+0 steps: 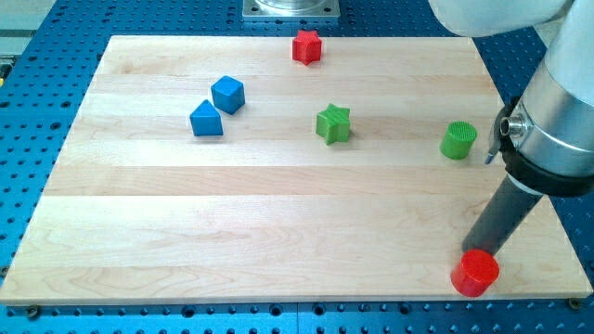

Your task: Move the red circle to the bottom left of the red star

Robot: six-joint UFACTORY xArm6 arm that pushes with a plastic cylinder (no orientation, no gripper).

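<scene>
Red circle [475, 272] sat near the table's [278, 232] bottom-right corner, far from the red star [306, 46] at the top edge, well down and to the view's right of it. My tip [480, 250], a bare rod with no hand to open or close, touched the circle's upper edge, star lying up-left. Likely needed repositioning to the circle's lower right before pushing.
</scene>
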